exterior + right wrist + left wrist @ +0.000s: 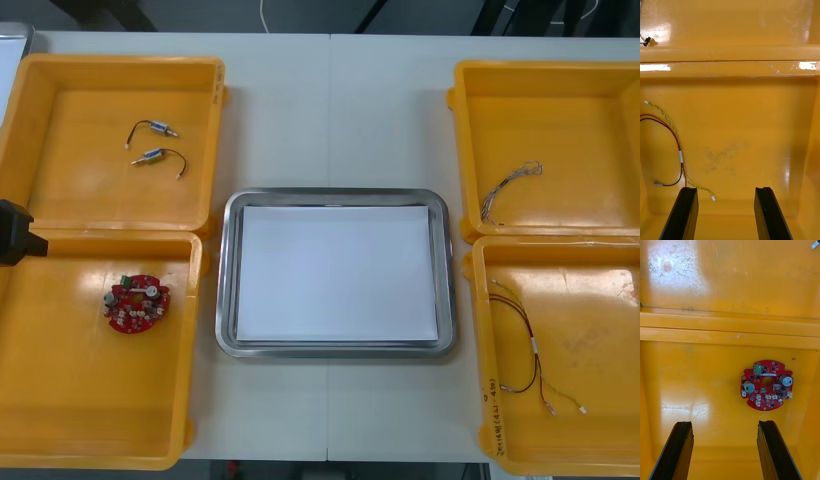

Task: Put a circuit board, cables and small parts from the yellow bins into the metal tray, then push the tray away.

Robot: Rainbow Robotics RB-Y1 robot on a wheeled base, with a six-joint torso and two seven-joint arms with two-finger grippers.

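Note:
A round red circuit board (135, 303) lies in the near left yellow bin (60, 400). My left gripper (725, 425) hovers open over that bin's floor, and the circuit board (766, 385) lies just beyond its fingertips, nearer one finger. A black part of the left arm (12, 232) shows at the table's left edge. My right gripper (726, 189) is open above the near right bin (600, 340). The red and yellow cable (680, 156) lies off to one side of its fingers. The metal tray (228, 280), white inside, sits in the middle with nothing in it.
The far left bin (70, 110) holds two small metal parts (155, 143) with black leads. In the far right bin (580, 130) lies a twisted cable (510, 190). The red and yellow cable (538, 352) curls along the near right bin's left side.

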